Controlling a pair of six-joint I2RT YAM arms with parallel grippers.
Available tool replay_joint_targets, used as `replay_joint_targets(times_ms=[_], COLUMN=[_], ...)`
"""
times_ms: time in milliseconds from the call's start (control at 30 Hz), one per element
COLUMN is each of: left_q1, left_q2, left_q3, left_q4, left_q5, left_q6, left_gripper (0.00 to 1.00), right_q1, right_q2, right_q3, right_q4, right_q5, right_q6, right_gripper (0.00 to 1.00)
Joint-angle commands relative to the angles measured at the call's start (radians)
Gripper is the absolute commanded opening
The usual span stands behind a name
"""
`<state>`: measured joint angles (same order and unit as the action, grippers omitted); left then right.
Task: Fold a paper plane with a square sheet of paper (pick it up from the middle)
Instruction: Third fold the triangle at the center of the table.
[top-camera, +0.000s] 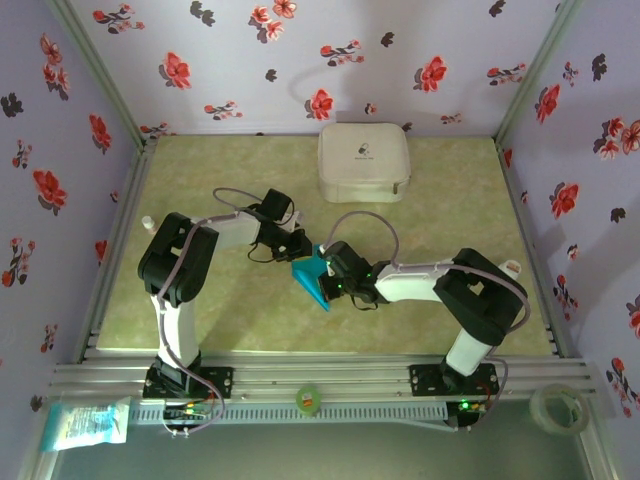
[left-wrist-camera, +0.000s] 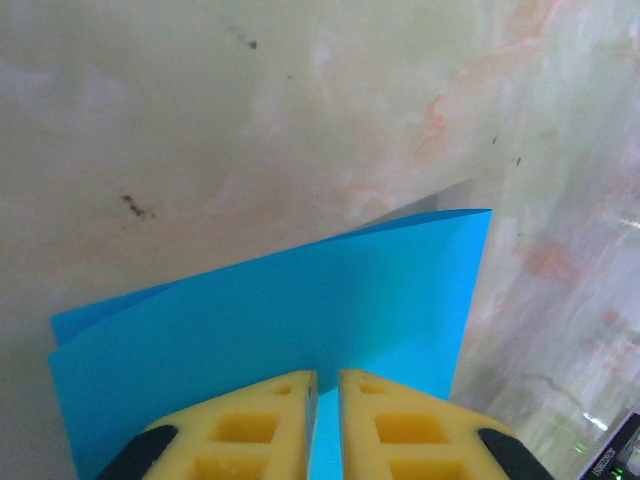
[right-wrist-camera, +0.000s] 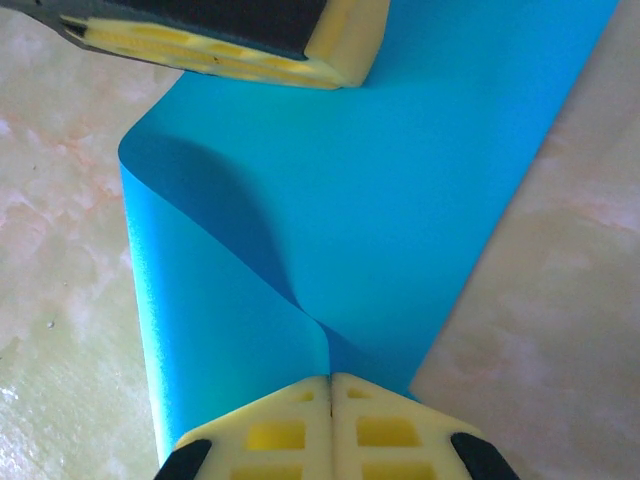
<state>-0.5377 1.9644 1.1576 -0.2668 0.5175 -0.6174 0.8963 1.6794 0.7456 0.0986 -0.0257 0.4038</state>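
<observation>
- White rounded-square zip case (top-camera: 363, 160): lies flat on the table at 12 o'clock, near the back wall, with a small dark logo on its lid.
- Table (top-camera: 450, 200): pale green marbled top with faint pinkish stains.
- Walls (top-camera: 230, 60): lilac, printed with red and dark flowers.
- Green tape roll (top-camera: 308, 399): on the front rail (top-camera: 330, 378) at 6 o'clock.
- Clear tape roll (top-camera: 556, 408): at 5 o'clock.
- Blue-and-white packet (top-camera: 88, 422): at 7 o'clock.

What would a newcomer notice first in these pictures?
The bright turquoise paper, bent over on itself, is mid-table between the left gripper and the right gripper, only the right one shut on it. Beyond it a white case sits near the far edge of the table, under red-flowered walls.
</observation>
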Motion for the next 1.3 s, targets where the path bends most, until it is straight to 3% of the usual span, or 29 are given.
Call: replay_joint_targets(times_ms=[0,167,367,433,633,767,900,1267], left_q1=[-0.011,-0.011,-0.01,-0.011,-0.01,-0.018,-0.057,-0.091], left_q2=[0.023,0.0,-0.128,-0.191,-0.393,-0.47,-0.478,-0.383], left_q3=[0.004,0.073,0.092,0.041,-0.235,-0.411,-0.508,-0.582], left_q4=[-0.062,-0.103,-0.086,-0.042,0.189,0.381,0.53,0.699], left_q5=[-0.022,-0.023,-0.11,-0.111,-0.031,0.04,0.055,0.036], left_q6=[0.015,0.036,0.005,-0.027,-0.175,-0.323,-0.437,-0.557], left_gripper=[0.16,0.2,0.25,0.23,0.0,0.0,0.0,0.0], right_q1=[-0.006,-0.006,-0.006,-0.006,-0.007,-0.005,-0.007,-0.006], right_q2=[0.025,0.021,0.019,0.014,0.014,0.012,0.015,0.018], right_q3=[0.015,0.012,0.015,0.011,0.002,-0.002,-0.002,0.002], right_q4=[-0.027,-0.025,-0.022,-0.017,0.005,0.013,0.012,0.0], right_q5=[0.011,0.011,0.016,0.02,0.02,0.019,0.019,0.02], right_q6=[0.015,0.016,0.022,0.023,0.034,0.036,0.034,0.028], right_gripper=[0.0,0.0,0.0,0.0,0.0,0.0,0.0,0.0])
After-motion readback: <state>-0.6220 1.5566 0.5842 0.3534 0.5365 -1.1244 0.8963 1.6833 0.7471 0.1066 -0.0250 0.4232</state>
